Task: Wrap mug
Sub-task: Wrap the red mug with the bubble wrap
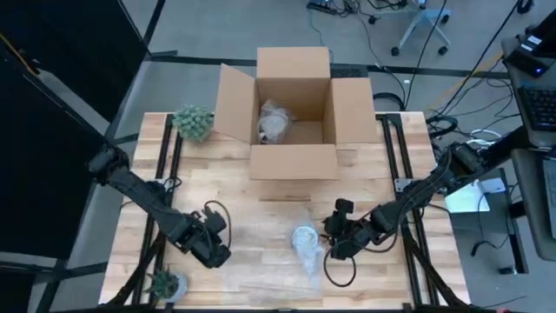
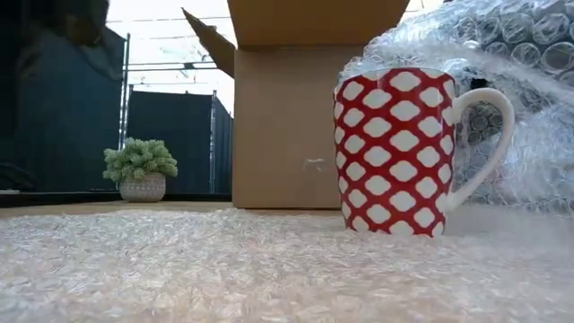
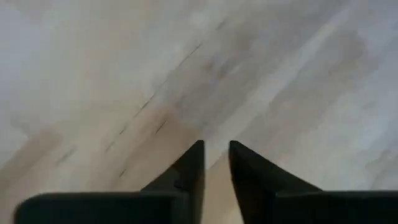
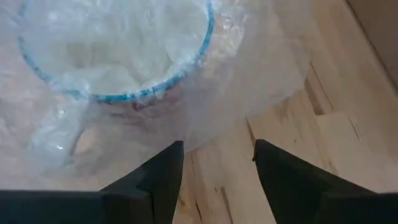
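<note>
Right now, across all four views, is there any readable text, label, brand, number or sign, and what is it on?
None can be read in any view.
The mug carries only a red and white diamond pattern, no words.
The cardboard box has a small pale mark on its front, too faint to read.
The bubble wrap, the potted plant and the wooden table show no print.

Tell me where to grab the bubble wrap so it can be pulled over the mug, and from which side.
Probably best to grip the bubble wrap at its loose edge beside the mug, where it lies flat on the table. Come from the right gripper's side: its fingers are open and already point at that edge. The mug stands upright on the wrap, pinning the middle.
</note>
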